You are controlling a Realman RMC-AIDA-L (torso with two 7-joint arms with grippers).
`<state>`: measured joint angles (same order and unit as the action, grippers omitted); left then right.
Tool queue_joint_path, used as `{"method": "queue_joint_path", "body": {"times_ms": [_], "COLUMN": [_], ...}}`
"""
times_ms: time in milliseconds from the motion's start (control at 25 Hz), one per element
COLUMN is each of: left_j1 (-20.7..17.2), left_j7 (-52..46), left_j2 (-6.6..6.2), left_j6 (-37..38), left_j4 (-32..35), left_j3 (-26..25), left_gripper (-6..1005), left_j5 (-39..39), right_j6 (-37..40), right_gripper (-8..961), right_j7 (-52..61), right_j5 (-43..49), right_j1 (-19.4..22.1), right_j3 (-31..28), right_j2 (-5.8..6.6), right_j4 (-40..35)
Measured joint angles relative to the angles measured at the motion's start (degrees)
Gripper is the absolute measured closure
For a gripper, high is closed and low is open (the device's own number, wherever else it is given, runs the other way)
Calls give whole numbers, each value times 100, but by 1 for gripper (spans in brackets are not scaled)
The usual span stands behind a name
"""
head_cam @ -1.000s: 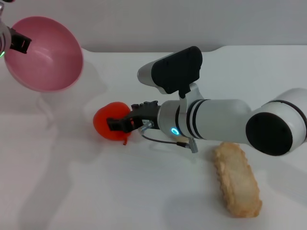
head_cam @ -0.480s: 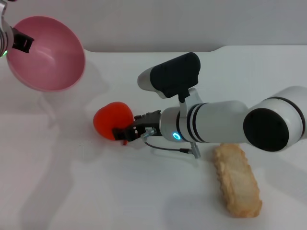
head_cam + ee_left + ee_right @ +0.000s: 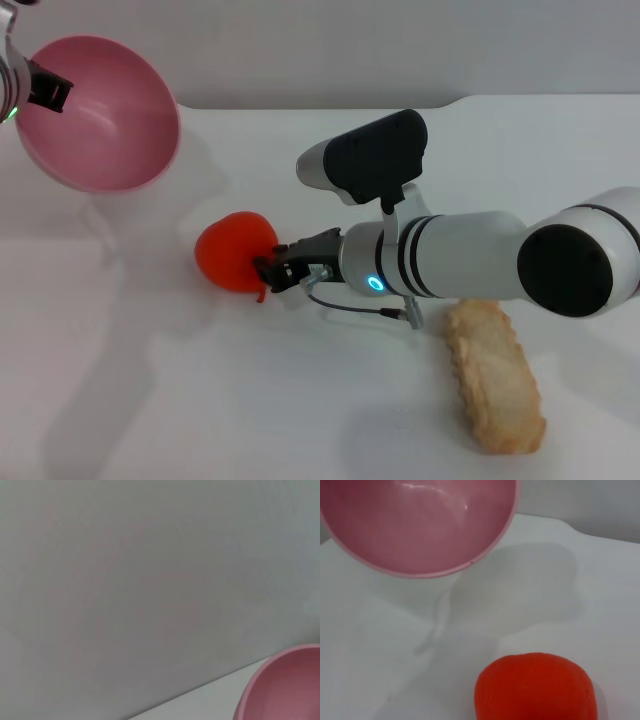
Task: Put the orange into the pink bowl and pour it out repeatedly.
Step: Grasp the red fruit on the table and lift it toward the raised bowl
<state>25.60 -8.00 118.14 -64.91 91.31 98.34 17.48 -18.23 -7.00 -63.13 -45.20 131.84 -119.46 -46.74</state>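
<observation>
The orange [image 3: 232, 250] lies on the white table, left of centre. It also shows in the right wrist view [image 3: 535, 687]. My right gripper [image 3: 270, 273] is at table height against the orange's right side. The pink bowl [image 3: 100, 120] is held in the air at the far left, tilted with its opening towards me, and it is empty. It also shows in the right wrist view [image 3: 415, 520] and at the edge of the left wrist view [image 3: 285, 690]. My left gripper [image 3: 40, 90] is shut on the bowl's rim.
A long beige bread-like toy [image 3: 495, 375] lies at the front right, below my right arm. The white table [image 3: 150, 400] ends at a grey wall at the back.
My right gripper has drawn back to the right, from reaching across the orange's front to its right edge. The orange has not moved. The bowl barely moved.
</observation>
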Motion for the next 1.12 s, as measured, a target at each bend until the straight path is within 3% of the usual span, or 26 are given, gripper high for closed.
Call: {"method": "queue_joint_path", "body": {"times_ms": [440, 720, 920, 1120], "left_j1": [1, 29, 101, 205], "left_j7": [0, 24, 50, 58], "left_j2": [-2, -6, 3, 1], "left_j6": [-13, -37, -40, -67], "left_j4": [3, 16, -12, -93], "left_j3": [0, 0, 20, 72], "left_gripper": [958, 958, 958, 958], "left_j5": [0, 1, -35, -56], "right_j6": [-5, -164, -123, 273], "right_gripper": [911, 953, 943, 934], "right_j7": [-66, -69, -71, -315], "right_j5": [122, 861, 903, 898], "right_j1": [148, 573, 454, 404], "right_j3": [-47, -497, -544, -160], "right_j2": [35, 43, 28, -8], "right_j4": [-321, -868, -766, -803]}}
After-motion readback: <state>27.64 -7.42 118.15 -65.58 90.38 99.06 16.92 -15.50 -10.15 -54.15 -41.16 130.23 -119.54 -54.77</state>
